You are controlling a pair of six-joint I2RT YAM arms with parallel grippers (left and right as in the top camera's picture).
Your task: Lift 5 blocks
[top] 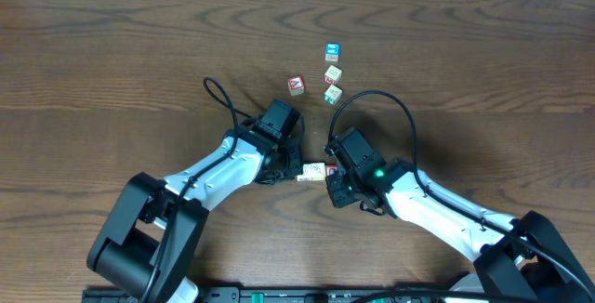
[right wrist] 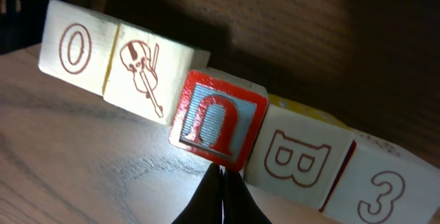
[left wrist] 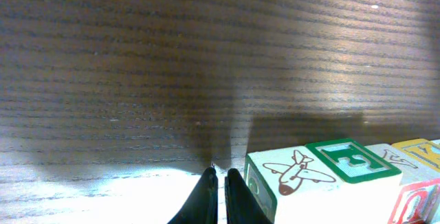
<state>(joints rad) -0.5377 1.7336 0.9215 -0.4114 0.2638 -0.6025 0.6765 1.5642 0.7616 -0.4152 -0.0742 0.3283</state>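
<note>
Blocks (top: 314,171): five lay in one touching row on the table (top: 112,61), between your two arms. Your right wrist camera read their faces as O, violin, red-framed U, B, 3. Your left gripper (left wrist: 220,183) had its fingers pressed together on nothing, tips just beside the row's end block (left wrist: 309,176), which had an aeroplane on top. Your right gripper (right wrist: 221,181) was also pinched closed and empty, tips just beside the U block (right wrist: 218,117). You could not tell whether either touched the row. Four loose cubes (top: 332,74) sat well apart from the row, on its far side from the arms.
</note>
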